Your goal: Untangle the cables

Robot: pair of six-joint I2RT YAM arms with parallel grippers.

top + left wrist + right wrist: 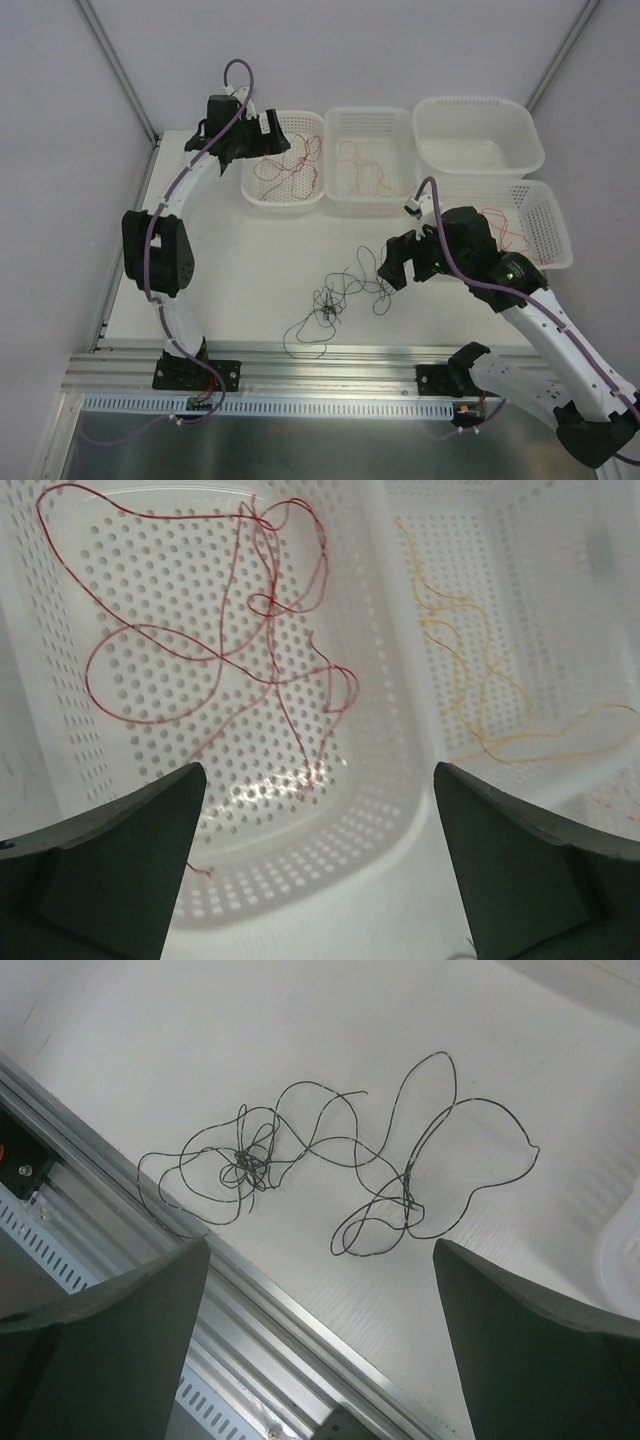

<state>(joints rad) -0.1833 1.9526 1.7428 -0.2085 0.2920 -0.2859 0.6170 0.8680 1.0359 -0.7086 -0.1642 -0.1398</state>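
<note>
Step in hand, as judged: draw one strand out of the black cables (250, 1165), the only clump lying on the worktop (250, 265). The right fingers (393, 270) hang above it, spread to full width and holding nothing. The tight knot lies below them and off toward one finger, and the looser loops lie below the gap between the tips. Descend on a single outlying loop, not on the knot, so that the pull frees the strand instead of tightening it. The left fingers (262, 128) are also fully spread and empty, poised over the left basket (283, 205). The dark red cable (262, 605) lies loose beneath and ahead of them, and the orange cable (470, 670) lies in the next basket to their right. Clearances: the aluminium rail (280, 1300) runs on the base side of the right fingers, just beside the nearest loops, so pull away from it. Bare worktop between the right fingers and the baskets gives room to draw a strand out.
</note>
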